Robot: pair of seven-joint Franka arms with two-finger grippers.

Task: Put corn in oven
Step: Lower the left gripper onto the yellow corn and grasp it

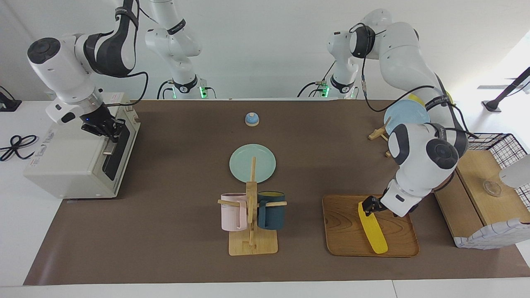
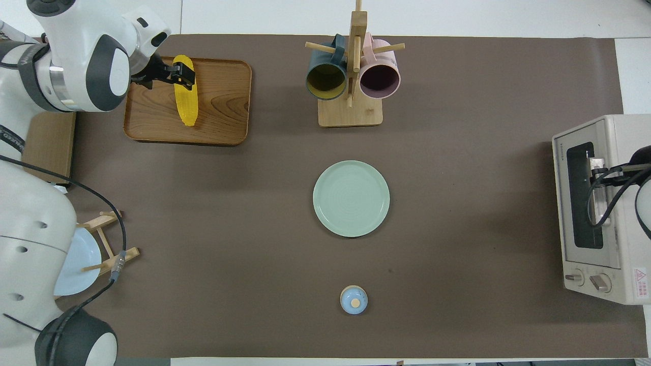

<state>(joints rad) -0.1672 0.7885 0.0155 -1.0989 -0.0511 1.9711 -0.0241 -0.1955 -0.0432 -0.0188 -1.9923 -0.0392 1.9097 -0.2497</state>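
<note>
1. The corn [image 1: 372, 227] lies on the wooden tray [image 1: 343, 231], toward the left arm's end of the desk [image 1: 174, 231] and well apart from the oven [image 1: 70, 161]. It has not been lifted.

2. The left gripper [image 1: 368, 205] is down over the corn, with its fingers spread wide on either side of the cob. From above, its dark fingers [image 2: 188, 74] show over the end farther from the robots. I'd say it is about to grasp; no grip has been made yet.

3. The oven sits at the right arm's end of the desk, and its dark glass door looks closed in both views. The right gripper [image 1: 108, 129] is at the bar handle [image 1: 112, 140] along the top of the door, and its fingers are drawn tight together. It seems to be clamped on the handle, though I can't tell for sure that the bar is actually caught between them.

4. So nothing of the task is finished. What's left, as I judge it: pull the door down, close on the corn, carry it across the desk past the mug stand [image 1: 251, 223] and the green plate [image 1: 252, 162], and set it inside the oven.
</note>
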